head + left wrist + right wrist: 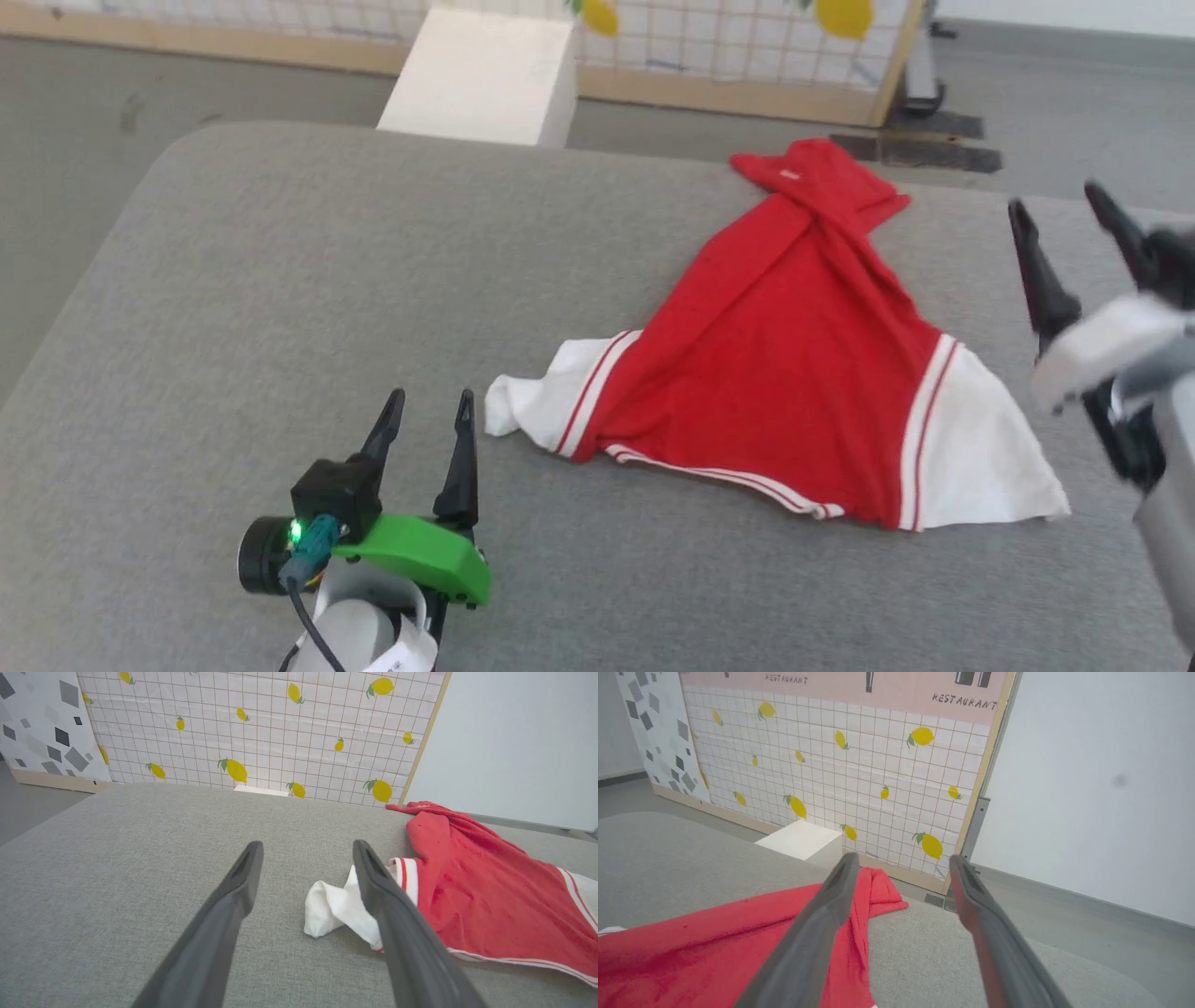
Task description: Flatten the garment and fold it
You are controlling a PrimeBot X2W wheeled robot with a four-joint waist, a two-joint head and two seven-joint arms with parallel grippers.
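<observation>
Garment [784, 373] bunched on desk [280, 280].
We see both spread, empty: sleeve [537, 401] just right of left end effector [430, 399], garment left of right end effector [1055, 198].

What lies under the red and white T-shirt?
The T-shirt lies directly on the grey fabric-covered table. Its underside and anything beneath the bunched far end are covered by the cloth.

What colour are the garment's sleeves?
White sleeves, red-striped at the seam, on the red garment; the head view shows them best.
</observation>
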